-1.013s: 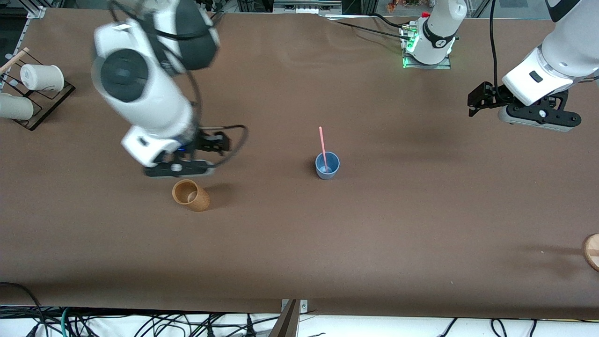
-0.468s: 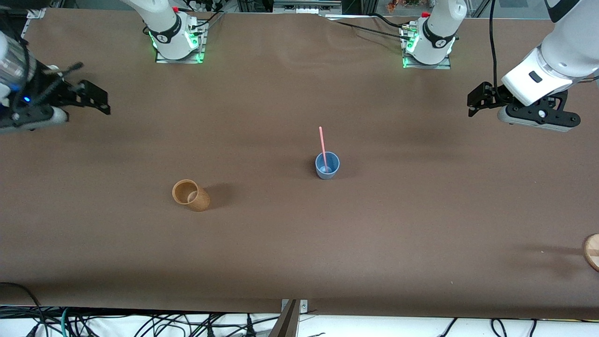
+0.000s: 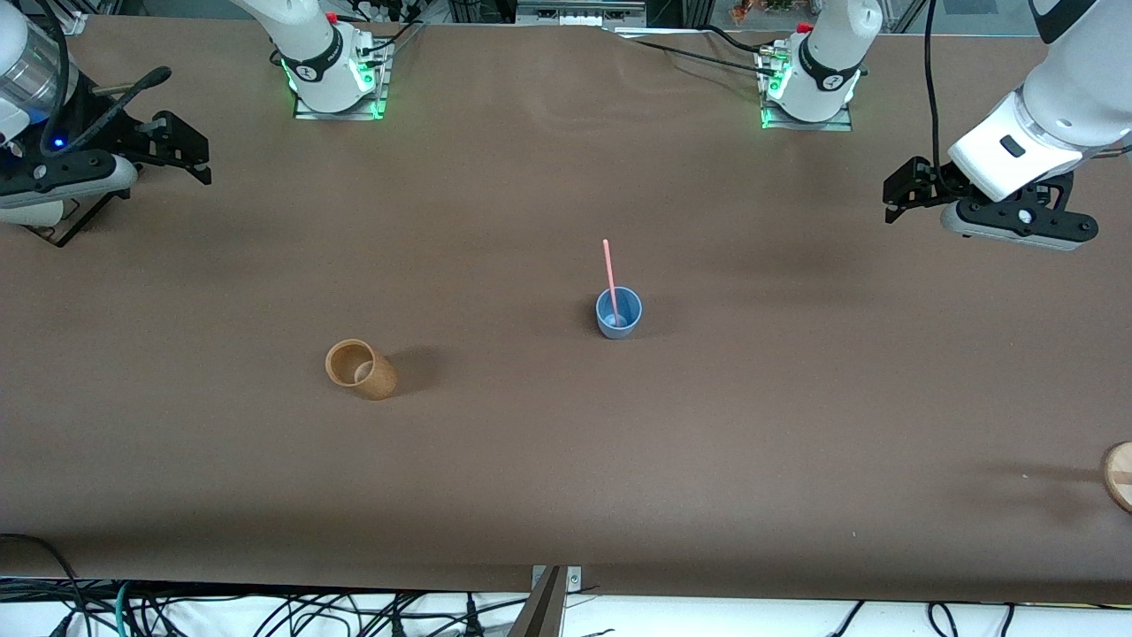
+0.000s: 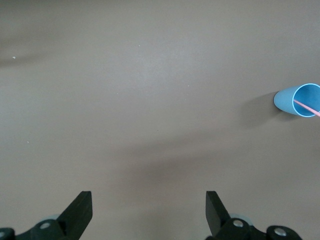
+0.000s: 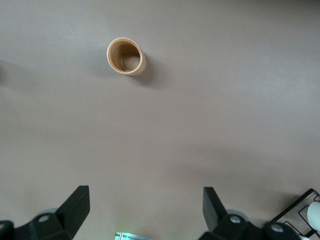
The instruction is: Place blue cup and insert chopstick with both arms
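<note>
The blue cup stands upright near the middle of the table. The pink chopstick leans inside it, its top sticking out above the rim. In the left wrist view the blue cup shows at the edge with the chopstick across its mouth. My left gripper hangs open and empty over bare table at the left arm's end; its jaws stand wide. At the right arm's end, by the rack, my right gripper is also open and holds nothing.
A tan woven-looking cup stands toward the right arm's end, nearer the front camera than the blue cup. A black wire rack sits under the right arm. A wooden disc lies at the table's edge.
The right arm has swung away from above the tan cup to the right arm's end of the table and settled there. The left arm, cup and chopstick have not moved.
</note>
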Action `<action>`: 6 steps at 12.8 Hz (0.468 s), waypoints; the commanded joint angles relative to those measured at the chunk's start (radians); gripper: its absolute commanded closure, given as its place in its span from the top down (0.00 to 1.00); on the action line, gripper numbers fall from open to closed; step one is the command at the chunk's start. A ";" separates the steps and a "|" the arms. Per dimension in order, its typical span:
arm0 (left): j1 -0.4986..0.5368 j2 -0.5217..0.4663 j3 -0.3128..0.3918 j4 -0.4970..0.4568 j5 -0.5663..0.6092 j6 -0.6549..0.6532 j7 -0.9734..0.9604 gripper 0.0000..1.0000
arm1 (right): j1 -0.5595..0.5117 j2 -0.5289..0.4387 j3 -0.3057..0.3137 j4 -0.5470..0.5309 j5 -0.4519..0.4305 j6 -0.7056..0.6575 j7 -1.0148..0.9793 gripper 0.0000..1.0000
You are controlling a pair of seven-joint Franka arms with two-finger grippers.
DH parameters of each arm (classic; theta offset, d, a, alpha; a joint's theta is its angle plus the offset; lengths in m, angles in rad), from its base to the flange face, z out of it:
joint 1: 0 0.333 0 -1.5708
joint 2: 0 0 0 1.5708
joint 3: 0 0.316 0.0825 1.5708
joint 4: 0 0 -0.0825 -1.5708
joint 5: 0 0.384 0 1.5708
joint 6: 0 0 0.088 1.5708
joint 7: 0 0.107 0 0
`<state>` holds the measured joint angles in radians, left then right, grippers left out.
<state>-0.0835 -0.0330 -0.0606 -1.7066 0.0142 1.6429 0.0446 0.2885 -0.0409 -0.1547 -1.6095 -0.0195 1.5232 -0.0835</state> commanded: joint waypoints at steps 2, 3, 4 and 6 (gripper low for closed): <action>0.002 -0.004 0.002 0.001 -0.022 0.002 0.020 1.00 | -0.012 0.013 0.012 0.029 -0.005 -0.020 -0.005 1.00; 0.004 -0.004 0.002 0.002 -0.022 0.002 0.020 1.00 | -0.012 0.010 0.011 0.026 -0.005 -0.020 -0.005 1.00; 0.004 -0.004 0.004 0.001 -0.022 0.002 0.020 1.00 | -0.012 0.007 0.011 0.026 -0.005 -0.020 -0.005 1.00; 0.004 -0.004 0.004 0.001 -0.022 0.002 0.021 1.00 | -0.014 0.001 0.017 0.016 -0.005 -0.021 -0.001 1.00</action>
<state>-0.0831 -0.0330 -0.0603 -1.7066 0.0142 1.6429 0.0446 0.2872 -0.0358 -0.1536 -1.6067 -0.0195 1.5210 -0.0838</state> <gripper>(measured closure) 0.000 0.000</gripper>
